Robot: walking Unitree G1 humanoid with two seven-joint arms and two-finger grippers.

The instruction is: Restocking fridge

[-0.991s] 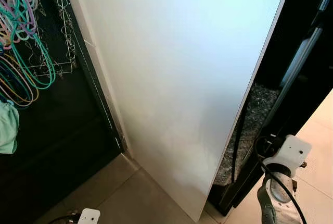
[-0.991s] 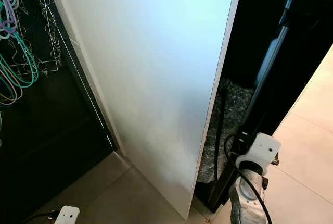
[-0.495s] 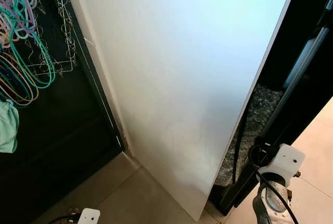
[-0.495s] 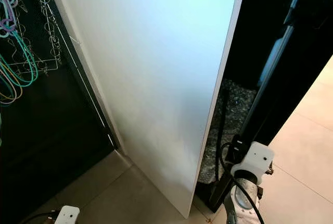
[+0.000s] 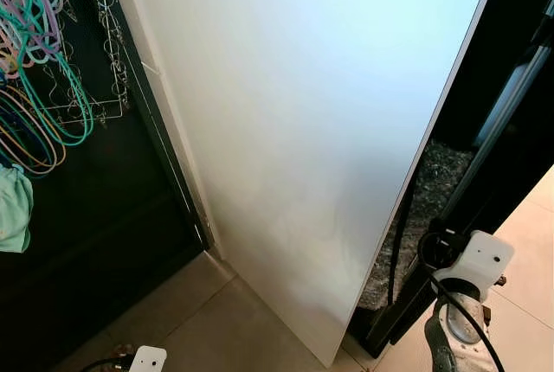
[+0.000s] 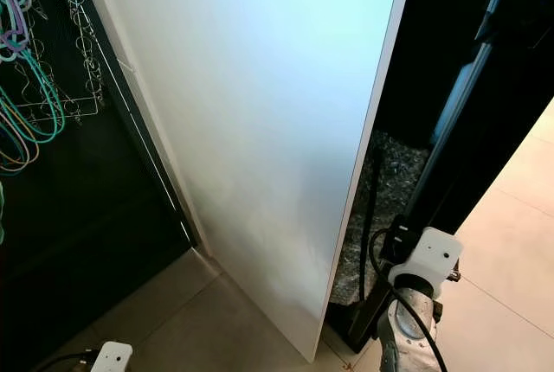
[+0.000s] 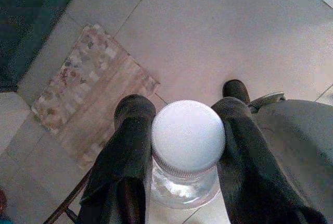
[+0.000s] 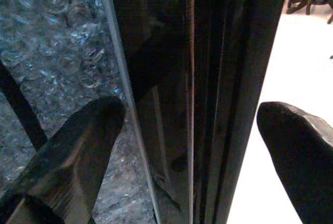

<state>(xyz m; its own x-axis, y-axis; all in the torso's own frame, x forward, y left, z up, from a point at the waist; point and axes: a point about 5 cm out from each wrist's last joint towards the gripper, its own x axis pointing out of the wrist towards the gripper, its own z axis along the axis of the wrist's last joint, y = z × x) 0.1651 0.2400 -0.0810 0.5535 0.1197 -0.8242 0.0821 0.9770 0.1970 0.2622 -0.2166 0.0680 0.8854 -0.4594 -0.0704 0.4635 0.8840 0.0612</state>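
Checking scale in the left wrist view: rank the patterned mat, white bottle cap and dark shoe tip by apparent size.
1. Patterned mat
2. White bottle cap, enlarged by nearness to the camera
3. Dark shoe tip

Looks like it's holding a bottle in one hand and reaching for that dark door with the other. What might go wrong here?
Two risks, as I see it. The right gripper has its open fingers astride the dark door edge; they might slip off the thin edge. The left gripper holds the clear bottle only near its white cap, so it might slide out.
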